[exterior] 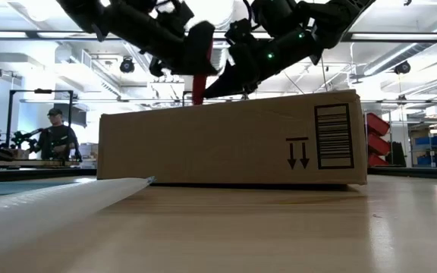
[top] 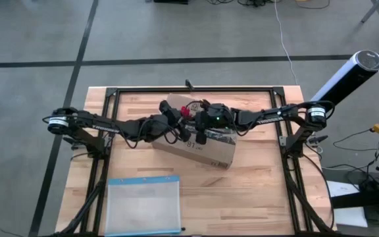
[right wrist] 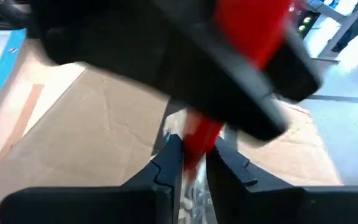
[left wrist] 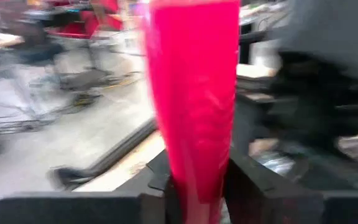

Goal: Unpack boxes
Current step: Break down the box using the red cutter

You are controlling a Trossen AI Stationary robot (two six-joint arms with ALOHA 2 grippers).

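- Box point(top: 199, 141): brown cardboard, lying flat near the middle of the table point(top: 255, 197), tilted slightly in the high view; black arrows and a barcode mark face the low camera on its long side.
- Left gripper point(top: 179, 113) is over the box's top, upper centre of the high frame, its fingers clamped on a red tool point(left wrist: 191, 106) that stands between them.
- Right gripper point(top: 202, 122) meets it from the right, just beside the left one; its fingers sit close on either side of the same red tool's lower end, above the box top.
- Clear pouch point(top: 143, 204) with a blue edge lies at the lower left of the table, well apart from the box.
- A person point(exterior: 55, 140) stands in the background, far left of the low view.
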